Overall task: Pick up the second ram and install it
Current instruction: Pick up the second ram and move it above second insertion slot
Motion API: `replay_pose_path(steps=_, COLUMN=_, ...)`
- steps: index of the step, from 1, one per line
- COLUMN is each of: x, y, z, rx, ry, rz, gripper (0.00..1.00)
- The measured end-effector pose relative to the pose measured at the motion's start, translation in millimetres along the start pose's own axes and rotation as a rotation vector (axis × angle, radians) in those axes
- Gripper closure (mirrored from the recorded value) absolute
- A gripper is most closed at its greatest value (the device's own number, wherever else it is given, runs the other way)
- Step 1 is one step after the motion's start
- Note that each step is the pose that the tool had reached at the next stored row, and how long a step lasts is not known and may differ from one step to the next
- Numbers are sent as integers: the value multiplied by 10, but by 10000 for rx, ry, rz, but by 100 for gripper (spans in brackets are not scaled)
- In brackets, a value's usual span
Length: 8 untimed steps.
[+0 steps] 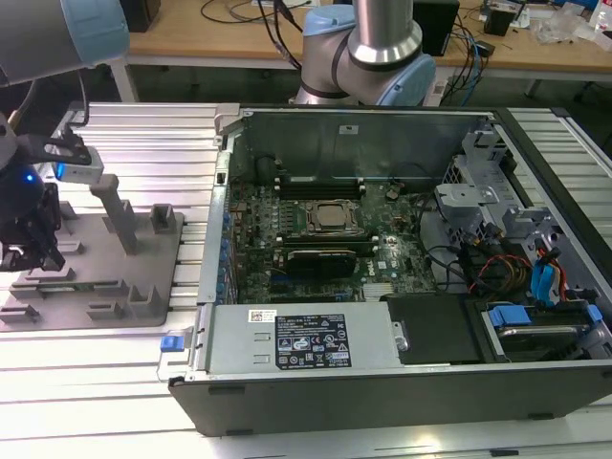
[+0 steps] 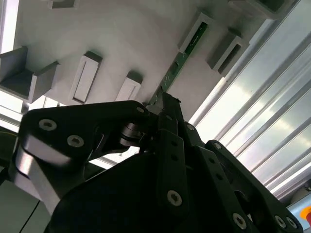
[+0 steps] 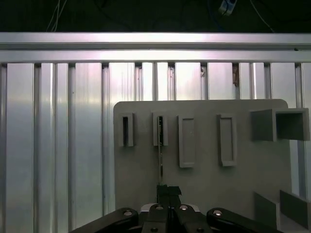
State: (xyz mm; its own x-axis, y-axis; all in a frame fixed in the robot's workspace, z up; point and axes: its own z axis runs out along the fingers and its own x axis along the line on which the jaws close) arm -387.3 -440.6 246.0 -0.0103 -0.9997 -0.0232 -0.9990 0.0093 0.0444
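Silver arm (image 1: pixel 382 29), black end effector (image 3: pixel 168 187)

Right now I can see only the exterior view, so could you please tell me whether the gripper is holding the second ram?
Observer: No. In the second wrist view the gripper is closed, but not on the second ram.
Operator: Thank you. Is it clear of the fixture?
Observer: No. In the first wrist view its far end sits inside a slotted block on the grey fixture plate.
Operator: Does it look skewed?
Observer: No. In the first wrist view it shows edge-on, running in a straight line from that block towards the gripper.
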Motion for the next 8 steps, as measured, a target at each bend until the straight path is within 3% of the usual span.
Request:
replay_pose_path(steps=3, x=2, y=7, z=60, rx=80, ry=-1, rz=-37, gripper=92)
replay_pose_path(steps=8, x=3, y=14, z=119, rx=97, ry=1, rz=-43, gripper=92)
